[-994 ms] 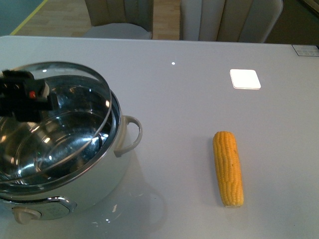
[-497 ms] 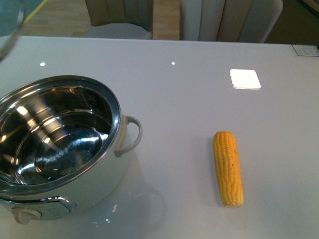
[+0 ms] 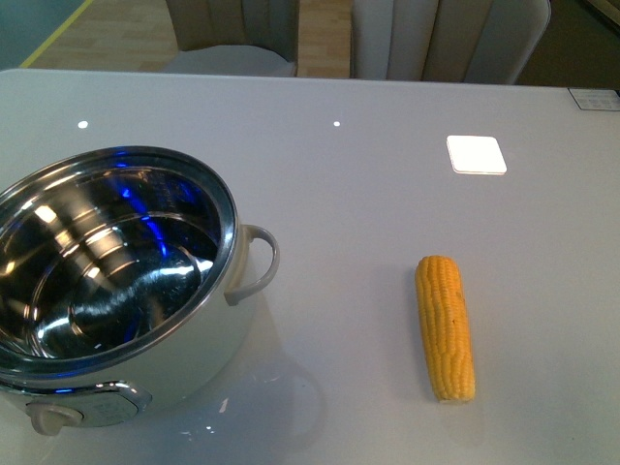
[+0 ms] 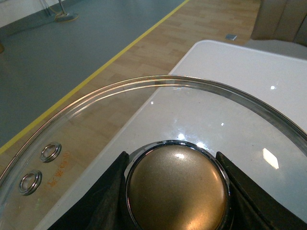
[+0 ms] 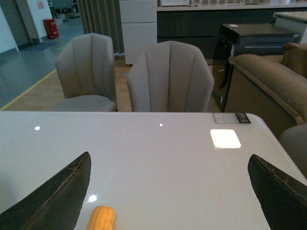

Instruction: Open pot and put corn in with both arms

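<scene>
Pot [image 3: 208, 349] open, lid [image 4: 144, 120] pinched in the left gripper [image 4: 175, 191]; corn [image 3: 446, 327] lies on the table [image 3: 368, 194] to its right (untouched); right gripper [image 5: 168, 191], jaws spread, must likely descend and grasp it.

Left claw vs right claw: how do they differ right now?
Left claw is shut on the glass lid's knob; right claw is open and empty. Left claw's view is filled by the lid; right claw's shows the table and the corn's tip. Shared: neither appears in the front view.
</scene>
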`<state>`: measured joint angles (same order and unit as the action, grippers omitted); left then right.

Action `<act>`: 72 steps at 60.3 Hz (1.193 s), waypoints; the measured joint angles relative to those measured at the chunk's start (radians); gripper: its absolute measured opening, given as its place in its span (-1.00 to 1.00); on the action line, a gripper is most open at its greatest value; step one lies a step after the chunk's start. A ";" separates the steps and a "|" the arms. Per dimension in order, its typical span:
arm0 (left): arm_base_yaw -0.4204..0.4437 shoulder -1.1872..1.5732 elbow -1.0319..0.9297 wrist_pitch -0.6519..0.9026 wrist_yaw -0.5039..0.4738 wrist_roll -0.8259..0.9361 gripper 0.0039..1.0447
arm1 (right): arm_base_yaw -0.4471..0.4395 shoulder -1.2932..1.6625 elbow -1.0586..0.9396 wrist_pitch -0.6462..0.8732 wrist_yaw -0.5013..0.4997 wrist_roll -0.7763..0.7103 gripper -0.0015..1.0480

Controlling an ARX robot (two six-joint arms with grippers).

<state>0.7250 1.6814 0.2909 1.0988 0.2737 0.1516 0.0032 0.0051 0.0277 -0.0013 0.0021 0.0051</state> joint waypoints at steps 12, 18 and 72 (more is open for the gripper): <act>0.008 0.248 -0.023 0.225 -0.003 0.028 -0.14 | 0.000 0.000 0.000 0.000 0.000 0.000 0.83; 0.002 0.343 -0.023 0.281 -0.015 0.027 -0.14 | 0.000 0.000 0.000 0.000 0.000 0.000 0.83; -0.050 0.761 0.265 0.272 -0.108 -0.027 -0.14 | 0.000 -0.002 0.000 0.000 0.001 0.000 0.83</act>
<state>0.6754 2.4424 0.5556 1.3712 0.1654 0.1246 0.0032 0.0036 0.0273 -0.0013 0.0029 0.0051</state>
